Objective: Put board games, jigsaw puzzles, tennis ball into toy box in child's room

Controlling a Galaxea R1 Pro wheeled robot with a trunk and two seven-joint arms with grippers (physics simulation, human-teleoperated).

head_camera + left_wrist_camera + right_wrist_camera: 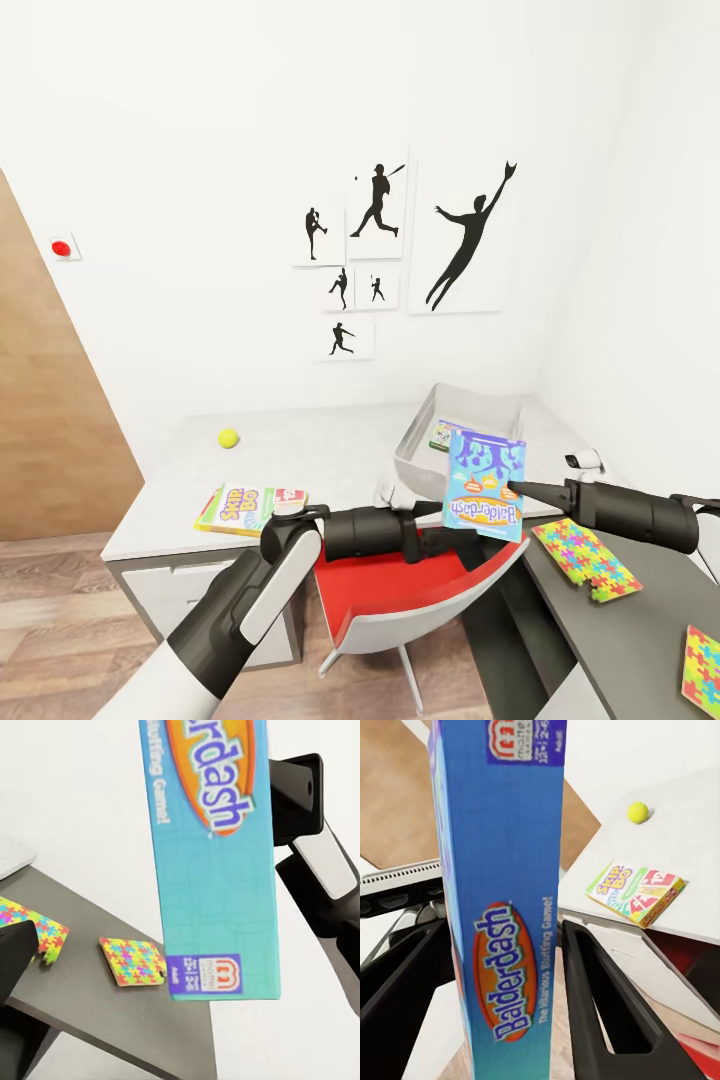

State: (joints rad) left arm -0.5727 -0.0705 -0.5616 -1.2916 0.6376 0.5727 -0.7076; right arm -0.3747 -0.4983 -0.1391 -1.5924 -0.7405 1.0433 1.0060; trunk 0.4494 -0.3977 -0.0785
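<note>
- Head view: the blue board game [486, 483] hangs upright in the air just in front of the toy box [415, 440], held between both arms; the right claw [512, 489] pinches its right edge, and the left claw [437, 535] meets its lower left edge
- The toy box sits on the light grey desk [320, 450] and already holds a white-green board game [443, 436]; the tennis ball [228, 437] and the yellow-green board game [250, 509] lie well apart on the same top
- Two jigsaw puzzles, one near [585, 557] and one at the corner [702, 670], lie on the dark grey section; a red chair [400, 590] stands below the arms
- Left wrist view: the blue box hangs on edge above the dark top, both puzzles beyond it; whether the left claw is clenched on the box I cannot tell
- Right wrist view: the right claw [506, 997] is clenched on the blue game, a finger at each face; ball and yellow-green game lie beyond
- Judgement: carry the box forward over the bin's near rim, tilt it flat beside the game already inside, then let go low so it does not catch the flared wall
</note>
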